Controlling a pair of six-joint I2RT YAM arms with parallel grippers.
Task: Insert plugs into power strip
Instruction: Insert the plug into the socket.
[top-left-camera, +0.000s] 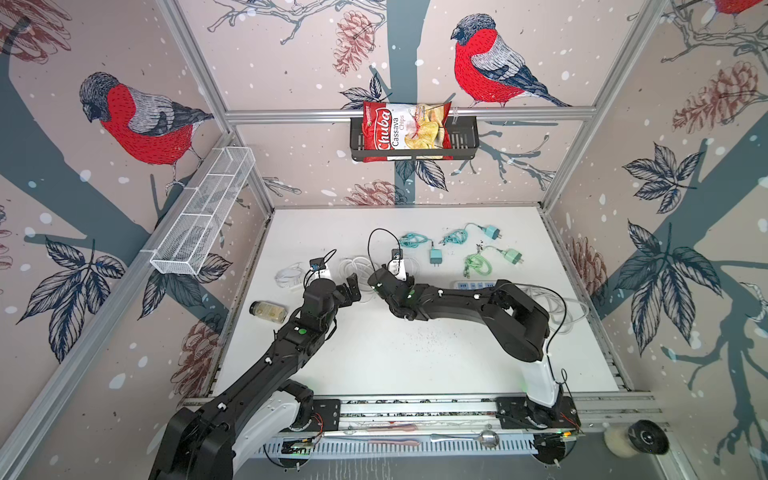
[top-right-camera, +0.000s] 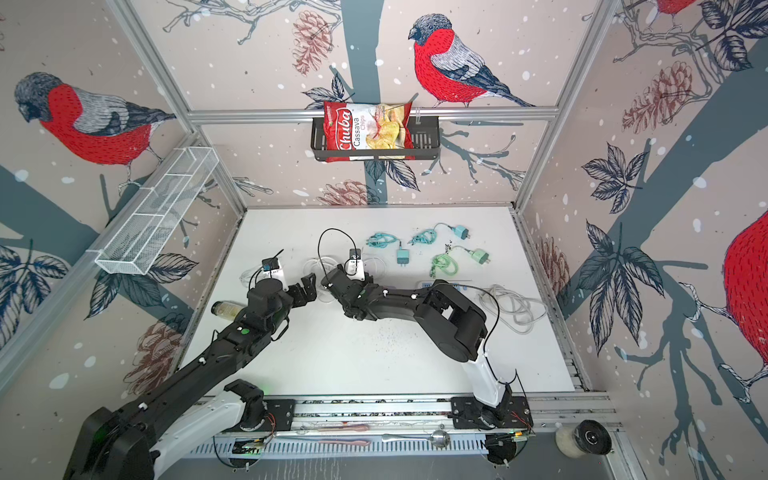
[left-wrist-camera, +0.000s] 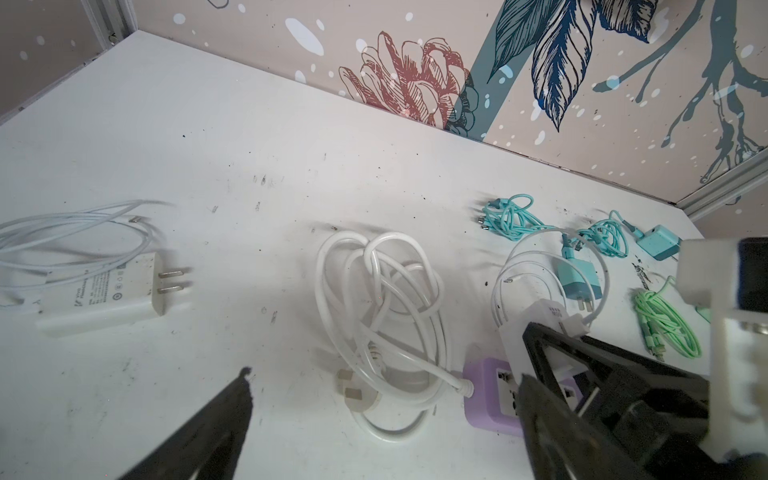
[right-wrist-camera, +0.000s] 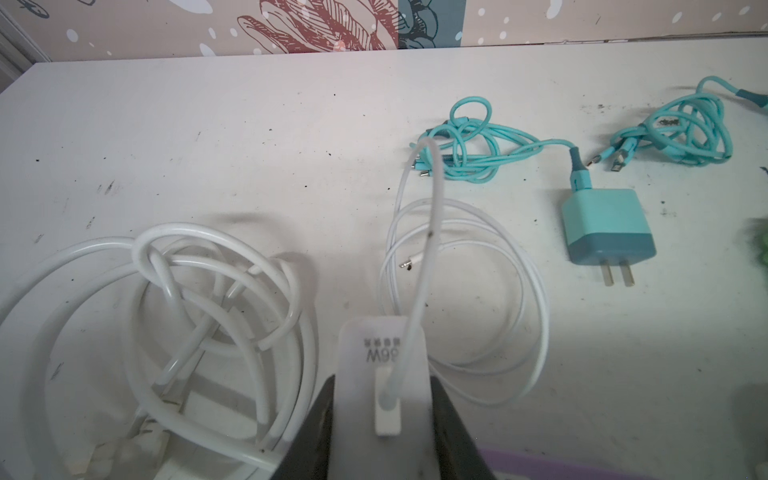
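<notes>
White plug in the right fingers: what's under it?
The purple strip lies just below the plug; one socket face shows. Its prongs, and whether they touch, are hidden by the right fingers.

L claw wide, R claw tight

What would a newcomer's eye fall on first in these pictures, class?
Most likely the big red-breasted birds printed on the walls, and the red chips bag in a black basket on the back wall. On the white table, the black left arm and right arm meet near the middle, the right end effector shut on a white plug, with a teal cable and a green cable beyond.
</notes>
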